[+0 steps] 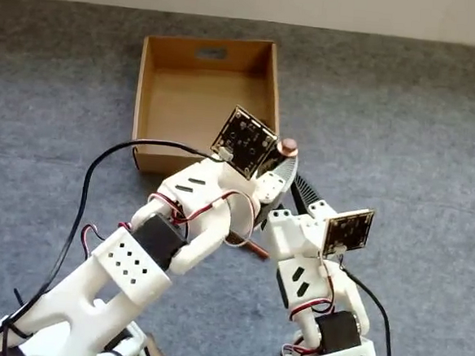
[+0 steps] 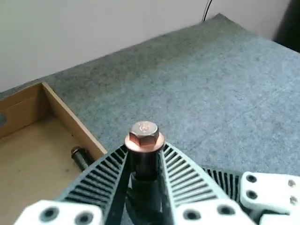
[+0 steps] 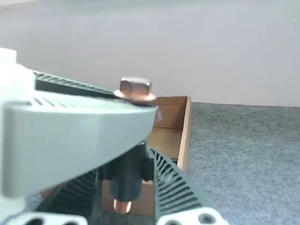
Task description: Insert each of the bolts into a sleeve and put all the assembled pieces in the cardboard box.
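The left pincer (image 2: 144,152) is pinching the dark sleeve (image 2: 143,166) just under the copper head of the bolt (image 2: 144,136), which stands upright in it, above the carpet (image 1: 405,116) beside a near corner of the box (image 1: 142,98). The right pincer (image 3: 125,171) is at the sleeve's lower end (whether it grips, I cannot tell). Inside the box one more dark piece (image 2: 78,154) lies against the wall.
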`<state>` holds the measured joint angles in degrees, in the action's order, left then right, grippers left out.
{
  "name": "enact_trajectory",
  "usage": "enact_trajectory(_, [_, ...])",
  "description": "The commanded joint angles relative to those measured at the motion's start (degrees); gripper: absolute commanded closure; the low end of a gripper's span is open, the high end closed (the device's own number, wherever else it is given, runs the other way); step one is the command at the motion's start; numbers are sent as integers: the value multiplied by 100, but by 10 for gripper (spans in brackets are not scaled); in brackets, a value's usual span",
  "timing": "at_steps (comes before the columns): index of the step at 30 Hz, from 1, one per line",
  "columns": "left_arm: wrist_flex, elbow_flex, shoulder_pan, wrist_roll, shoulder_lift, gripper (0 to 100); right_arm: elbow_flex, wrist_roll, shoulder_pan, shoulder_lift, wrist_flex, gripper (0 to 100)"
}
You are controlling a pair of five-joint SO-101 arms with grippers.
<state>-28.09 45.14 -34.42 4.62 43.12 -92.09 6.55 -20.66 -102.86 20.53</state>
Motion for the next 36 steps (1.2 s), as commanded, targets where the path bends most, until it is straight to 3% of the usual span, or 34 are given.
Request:
enact_trajectory(1, [-132, -224, 163, -9, 31, 992, 66, -62, 101, -31, -22, 993])
enact_trajectory(10, [-484, -242, 154, -35, 31, 991, 66, -62, 101, -31, -22, 993])
enact_trajectory(16, [-774, -224, 154, -26, 31, 868, 66, -62, 101, -31, -22, 993])
enact_trajectory(25, [-791, -224, 154, -35, 75, 860, -22, -62, 101, -31, -22, 993])
enact_trajectory(36, [-1125, 479, 171, -44, 1727, 860, -22, -62, 101, -31, -22, 993])
